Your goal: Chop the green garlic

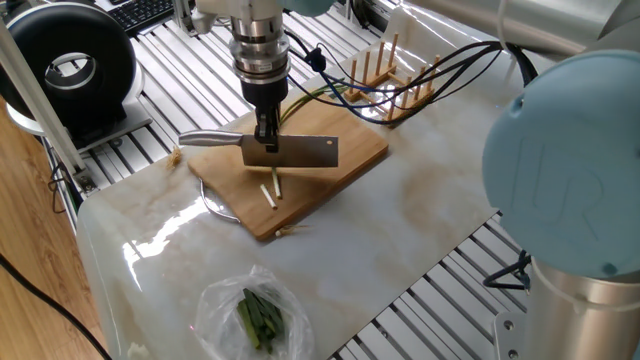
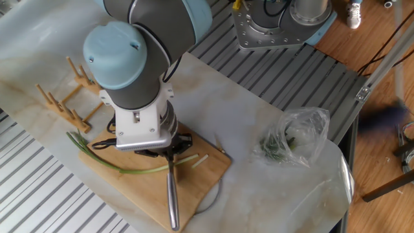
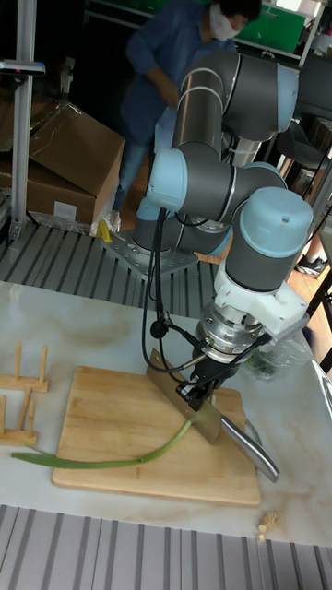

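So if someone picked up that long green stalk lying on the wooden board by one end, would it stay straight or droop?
Probably droop. The green garlic is thin and already curves as it lies on the cutting board, so it looks bendy. It likely weighs little. Its leafy tip reaches past the board's edge, so a nudge might slide it easily, while the round cut pieces may roll.
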You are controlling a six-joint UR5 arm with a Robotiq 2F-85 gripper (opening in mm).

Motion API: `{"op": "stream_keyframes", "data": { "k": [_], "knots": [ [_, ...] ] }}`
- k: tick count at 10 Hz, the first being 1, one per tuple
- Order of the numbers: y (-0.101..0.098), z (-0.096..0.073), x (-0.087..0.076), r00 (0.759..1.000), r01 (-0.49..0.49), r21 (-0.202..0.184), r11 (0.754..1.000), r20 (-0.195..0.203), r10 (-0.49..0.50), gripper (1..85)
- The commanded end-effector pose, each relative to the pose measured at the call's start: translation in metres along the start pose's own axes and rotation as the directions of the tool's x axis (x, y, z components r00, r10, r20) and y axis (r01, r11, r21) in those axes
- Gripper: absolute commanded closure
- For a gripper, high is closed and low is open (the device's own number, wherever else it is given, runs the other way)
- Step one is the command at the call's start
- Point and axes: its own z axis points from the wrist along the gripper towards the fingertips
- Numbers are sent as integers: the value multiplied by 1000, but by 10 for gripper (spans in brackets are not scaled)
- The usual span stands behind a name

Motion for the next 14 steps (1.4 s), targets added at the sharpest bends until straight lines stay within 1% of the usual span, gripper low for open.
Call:
{"op": "stream_keyframes", "data": {
  "k": [1, 5, 9, 12, 14],
  "knots": [
    [12, -2, 2, 1000, -5, -14, 1000, 4, 5, 843],
    [17, -4, 1, 1000, -8, -17, 1000, 9, 9, 843],
    [20, 2, -3, 1000, -15, -1, 1000, 15, 15, 843],
    [26, 5, -5, 1000, -21, -4, 1000, 19, 21, 843],
    [26, 5, -6, 1000, -21, -1, 1000, 23, 21, 843]
  ]
}}
